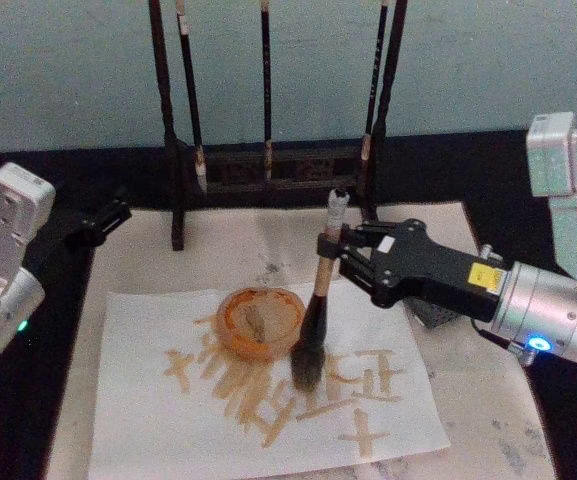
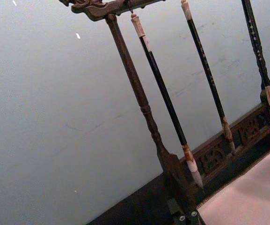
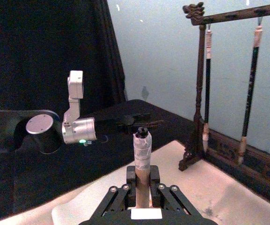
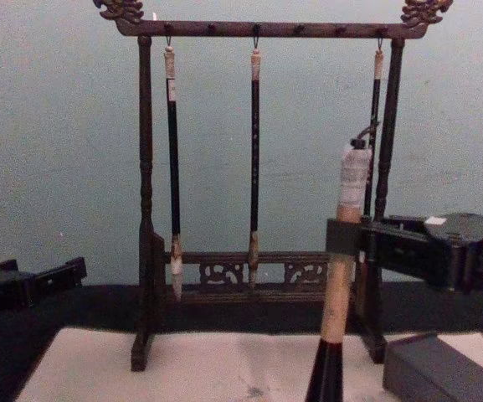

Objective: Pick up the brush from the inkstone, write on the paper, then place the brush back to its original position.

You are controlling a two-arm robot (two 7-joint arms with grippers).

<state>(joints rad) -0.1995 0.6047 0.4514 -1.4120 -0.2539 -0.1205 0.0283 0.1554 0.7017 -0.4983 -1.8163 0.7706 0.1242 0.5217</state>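
Tan wood-shaft thick brush [image 1: 318, 300], clamped upright in right gripper [image 1: 332, 252], bristles at white stroke-marked paper sheet [image 1: 168, 430]: excess downforce/drag could tear sheet or bump adjacent orange dish [image 1: 260, 322]; left gripper [image 1: 103, 220] idle at left.

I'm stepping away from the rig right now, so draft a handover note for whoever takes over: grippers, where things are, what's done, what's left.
Right gripper: shut on the brush, gripping its tan shaft and holding it near upright.
Left gripper: parked at the table's left side, off the sheets.
Brush bristles are down at the white sheet, among brown strokes and beside an orange bowl. The sheet lies on the larger off-white paper.
Inkstone: to the right, below the right gripper's body.
Done: brush picked up, strokes written.
Left: finish writing, then return the brush to the inkstone.
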